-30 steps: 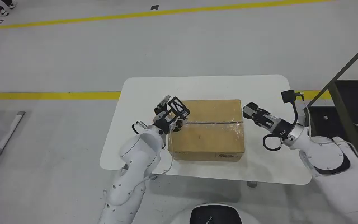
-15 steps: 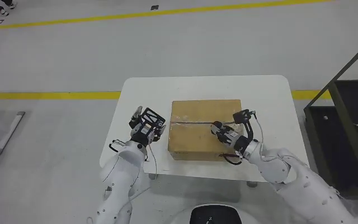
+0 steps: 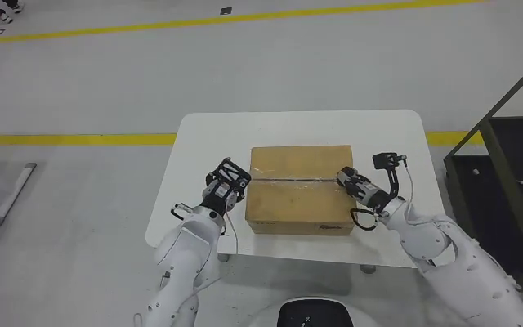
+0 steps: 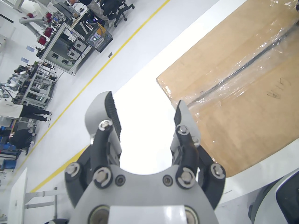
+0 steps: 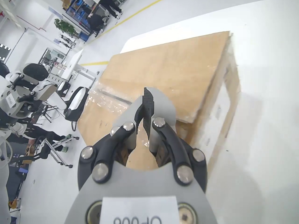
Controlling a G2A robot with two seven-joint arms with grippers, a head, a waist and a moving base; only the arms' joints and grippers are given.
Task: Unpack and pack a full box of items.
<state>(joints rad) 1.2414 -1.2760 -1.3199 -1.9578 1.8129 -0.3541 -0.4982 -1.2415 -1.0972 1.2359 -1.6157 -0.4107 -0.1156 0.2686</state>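
The left pincer (image 3: 230, 176) (image 4: 144, 101) is spread wide with nothing between its ribbed fingers (image 4: 113, 109). In the top view it sits left of centre, just beside the left end of the box (image 3: 300, 190), level with the seam along the lid. In the left wrist view one fingertip overlaps the box (image 4: 236, 71) edge where the seam ends; whether it touches the cardboard cannot be told.

The right pincer (image 3: 344, 175) (image 5: 146, 94) has its fingers pressed together, and nothing shows pinched between them. In the top view it lies at the right end of the box, over the lid's edge at the seam. In the right wrist view its tips hang above the box (image 5: 168, 66) top, close to that end.

The box is a brown cardboard carton. It is closed, its two lid flaps meeting along a dark seam covered with wrinkled clear tape (image 4: 254, 59). It stands in the middle of a white, round-cornered worktop (image 3: 302, 127) (image 4: 142, 141) (image 5: 257, 94), nearer the bottom edge than the top one.

Around the worktop is pale floor (image 3: 245, 65), crossed by a yellow line (image 3: 82, 139) at mid-height and another along the upper part of the frame. A dark metal frame (image 3: 490, 139) stands at the right edge.
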